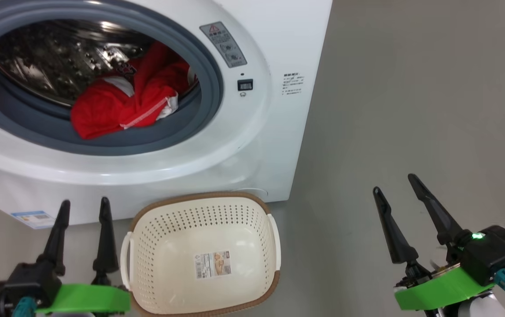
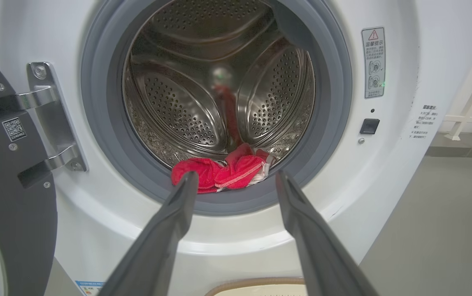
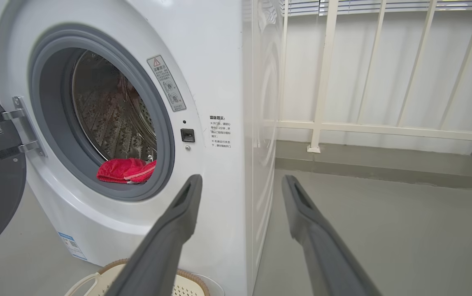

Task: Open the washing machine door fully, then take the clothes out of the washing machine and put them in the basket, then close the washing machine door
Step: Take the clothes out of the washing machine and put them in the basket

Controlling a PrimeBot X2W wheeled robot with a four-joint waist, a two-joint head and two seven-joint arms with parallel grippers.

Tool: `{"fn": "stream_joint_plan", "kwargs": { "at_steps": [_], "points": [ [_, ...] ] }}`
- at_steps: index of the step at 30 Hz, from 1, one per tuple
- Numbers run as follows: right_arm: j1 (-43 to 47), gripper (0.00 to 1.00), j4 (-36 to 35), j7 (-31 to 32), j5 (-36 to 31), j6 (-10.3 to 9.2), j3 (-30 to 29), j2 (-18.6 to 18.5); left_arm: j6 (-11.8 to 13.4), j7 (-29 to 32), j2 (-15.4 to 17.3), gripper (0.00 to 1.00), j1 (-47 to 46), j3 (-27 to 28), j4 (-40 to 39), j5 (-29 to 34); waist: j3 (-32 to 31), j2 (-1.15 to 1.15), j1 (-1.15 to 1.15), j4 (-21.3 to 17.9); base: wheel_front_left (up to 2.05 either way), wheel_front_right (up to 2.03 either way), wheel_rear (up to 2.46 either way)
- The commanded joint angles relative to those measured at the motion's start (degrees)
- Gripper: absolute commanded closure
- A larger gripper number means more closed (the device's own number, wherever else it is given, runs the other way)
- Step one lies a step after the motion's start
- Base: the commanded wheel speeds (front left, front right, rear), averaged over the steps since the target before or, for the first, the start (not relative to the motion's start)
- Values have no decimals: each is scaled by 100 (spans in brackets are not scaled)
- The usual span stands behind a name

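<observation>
The white washing machine [image 1: 252, 145] fills the upper left of the head view, its door [image 2: 1, 172] swung open to the left on its hinge. Red clothes [image 1: 124, 101] with white trim lie at the drum's front lip, over the grey rubber ring. The cream basket [image 1: 164, 229] sits empty on the floor just before the machine. My left gripper [image 1: 85, 204] is open, left of the basket and below the opening; in its wrist view its fingers [image 2: 178, 205] frame the clothes [image 2: 223, 170] from a distance. My right gripper [image 1: 395, 185] hangs open over bare floor, right of the machine.
Grey floor [image 1: 411, 110] stretches to the right of the machine. A white railing [image 3: 363, 127] stands before a pale wall behind the machine's right side. The basket's brown rim [image 3: 190, 276] shows at the bottom of the right wrist view.
</observation>
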Motion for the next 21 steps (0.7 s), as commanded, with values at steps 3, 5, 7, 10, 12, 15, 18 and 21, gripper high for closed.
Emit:
{"fn": "stream_joint_plan", "kwargs": {
  "at_steps": [3,5,7,10,12,15,18,21],
  "points": [
    [-284,0,-202,-36,-60,35,98,-36,99,-69,41,0,-426,208,-147,124,234,0,0,27,0,0,0],
    [-338,0,-213,-36,-62,35,91,-38,112,-69,31,0,-560,202,-128,137,321,0,0,24,0,0,0],
    [-394,0,-227,-36,-68,35,65,-28,116,-69,25,0,-706,197,-94,147,422,0,0,17,0,0,0],
    [-475,0,-267,-36,-81,35,37,-16,102,-69,17,0,-965,174,-53,161,591,0,0,5,0,0,0],
    [-515,0,-289,-36,-87,35,26,-1,110,-69,6,0,-1132,158,-39,157,709,0,0,-4,0,0,0],
    [-586,0,-330,-36,-84,35,5,20,90,-69,-3,0,-1448,166,94,136,897,0,0,-20,0,0,0],
    [-662,0,-354,-36,-92,35,6,31,81,-69,-12,0,-1773,158,254,132,1074,0,0,-42,0,0,0],
    [-749,0,-375,-36,-96,35,18,34,66,-69,-10,0,-2124,183,451,145,1248,0,0,-75,0,0,0]
  ]
}}
